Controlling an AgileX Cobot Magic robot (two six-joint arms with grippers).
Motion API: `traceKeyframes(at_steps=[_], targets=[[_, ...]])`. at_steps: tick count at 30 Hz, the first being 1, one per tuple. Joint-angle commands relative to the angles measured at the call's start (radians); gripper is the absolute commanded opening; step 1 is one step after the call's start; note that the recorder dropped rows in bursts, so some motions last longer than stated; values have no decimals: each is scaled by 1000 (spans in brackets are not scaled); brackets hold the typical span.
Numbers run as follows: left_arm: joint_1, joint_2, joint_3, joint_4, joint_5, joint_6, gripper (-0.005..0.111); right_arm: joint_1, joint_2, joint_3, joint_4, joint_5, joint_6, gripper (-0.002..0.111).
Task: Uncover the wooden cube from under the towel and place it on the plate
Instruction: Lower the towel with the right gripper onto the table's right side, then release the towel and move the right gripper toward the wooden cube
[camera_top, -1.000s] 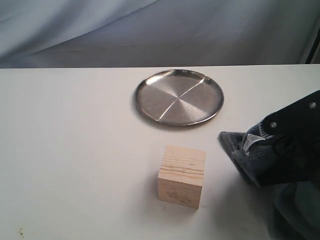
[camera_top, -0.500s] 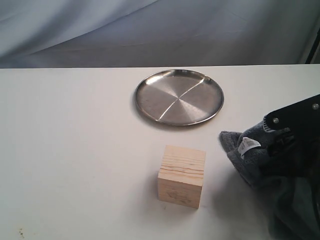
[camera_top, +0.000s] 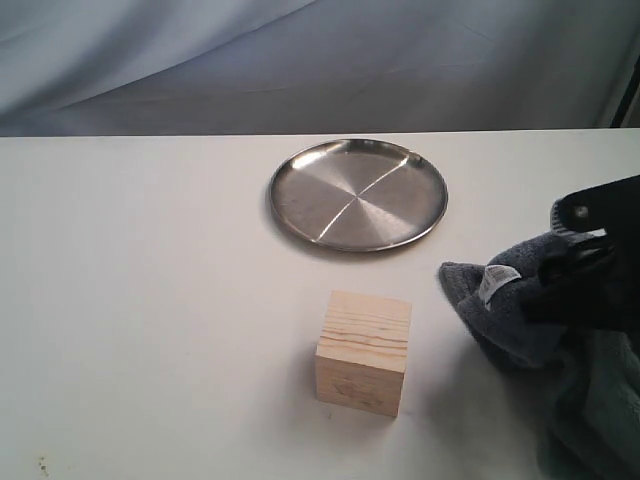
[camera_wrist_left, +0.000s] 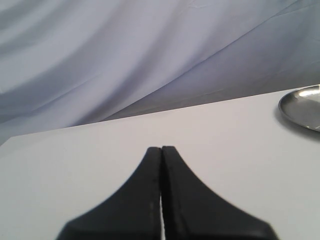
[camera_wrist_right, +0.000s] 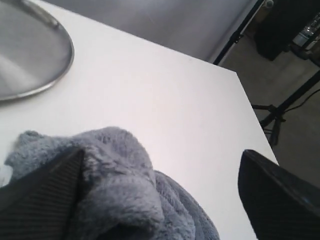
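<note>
The wooden cube (camera_top: 364, 352) stands uncovered on the white table, in front of the steel plate (camera_top: 357, 193). The blue-grey towel (camera_top: 520, 320) lies bunched at the right edge, and its white label (camera_top: 494, 284) shows. My right gripper (camera_top: 590, 270) hovers over the towel heap. In the right wrist view its jaws (camera_wrist_right: 161, 160) stand wide open. The towel (camera_wrist_right: 125, 195) rests loosely between them, against one finger (camera_wrist_right: 45, 185). The plate's rim (camera_wrist_right: 60, 75) lies beyond. My left gripper (camera_wrist_left: 161, 149) is shut and empty above bare table, with the plate's edge (camera_wrist_left: 305, 107) far off to one side.
A grey cloth backdrop (camera_top: 300, 60) hangs behind the table. The table's right edge (camera_wrist_right: 250, 100) is close to the towel, with stand legs (camera_wrist_right: 280, 110) on the floor beyond it.
The right gripper has drawn back to the right, away from the cube. More of the towel's folded edge and its label now shows. The cube and plate have not moved.
</note>
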Motion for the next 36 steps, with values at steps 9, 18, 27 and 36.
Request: traceKeyframes(at_steps=[9,18,27,36], targets=[[1,-3,2,-9,-3,-3,0,-3,-356,5,-194,312,12,76],[1,-3,2,-9,-3,-3,0,-3,-378,5,-540,788,12,66],[1,-3,2,-9,-3,-3,0,-3,-378,5,-565,888,14,50],[1,-3,2,-9,-3,-3,0,-3,-376,5,-563,859,62,16]])
